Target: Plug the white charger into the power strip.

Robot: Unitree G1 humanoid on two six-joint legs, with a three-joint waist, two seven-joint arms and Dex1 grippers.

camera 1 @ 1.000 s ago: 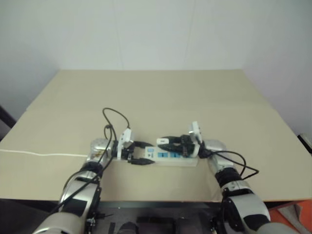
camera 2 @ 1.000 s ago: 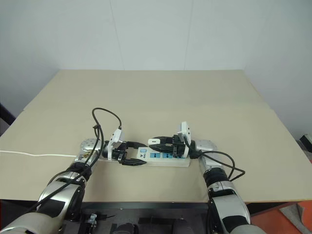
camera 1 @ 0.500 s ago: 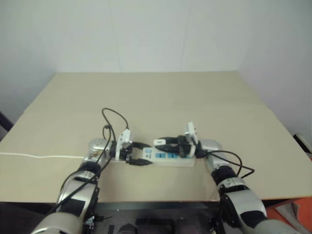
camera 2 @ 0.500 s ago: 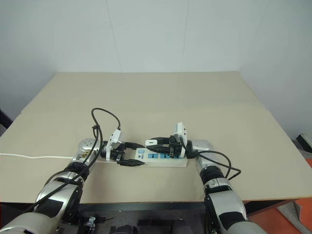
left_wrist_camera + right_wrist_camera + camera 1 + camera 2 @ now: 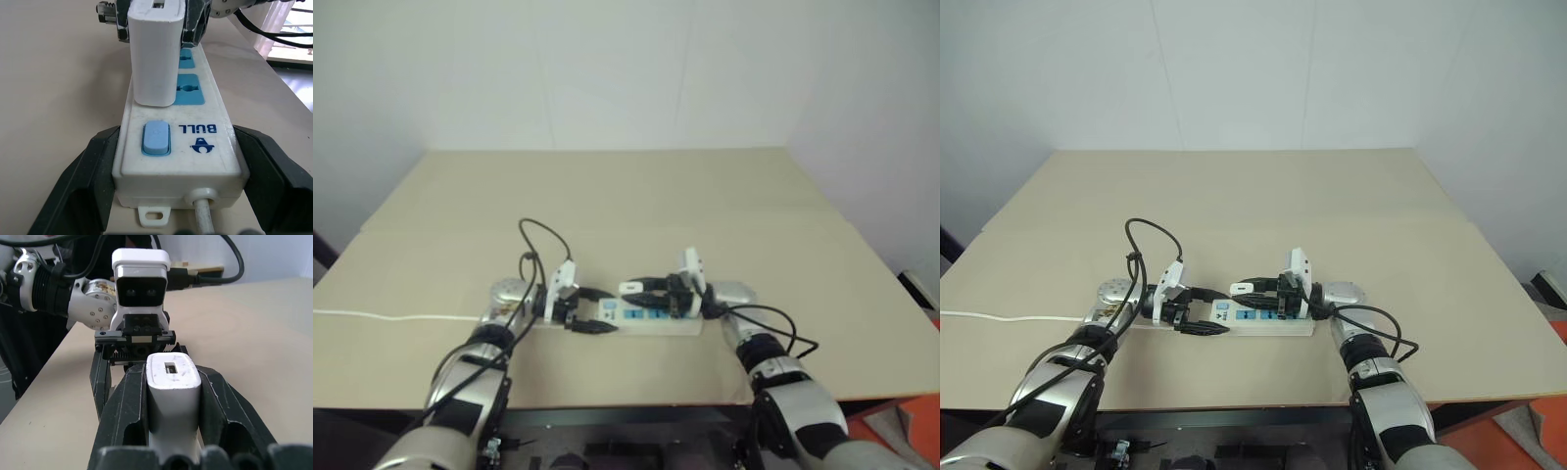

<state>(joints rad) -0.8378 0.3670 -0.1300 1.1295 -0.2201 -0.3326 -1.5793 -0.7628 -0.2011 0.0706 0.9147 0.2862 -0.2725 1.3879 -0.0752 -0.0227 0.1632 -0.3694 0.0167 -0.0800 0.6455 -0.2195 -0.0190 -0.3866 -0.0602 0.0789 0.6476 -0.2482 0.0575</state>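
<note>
Near the front edge of the table (image 5: 1410, 235) both arms bend inward, so that the two grippers point at each other along one line. The left gripper (image 5: 166, 147) has its black fingers spread wide around the cord end of the power strip (image 5: 178, 147), one finger on each long side; I cannot tell if they press the sides, but it seems they are there to keep the strip from sliding. The strip lies flat on the table, its length running from one gripper to the other, with the blue switch near the left gripper and the blue sockets further along. The right gripper (image 5: 172, 396) is closed on the white charger (image 5: 172, 382), which stands upright on top of the strip, over the socket just behind the switch. From the left wrist view the charger's bottom looks in contact with the strip and no prongs are visible, but whether it is pushed fully home I cannot say. In my judgement the insertion is almost done, and the right forearm lies low and about level so that it can press the charger down. A thin white cord (image 5: 1009, 317) runs from the strip toward the table's left edge.
</note>
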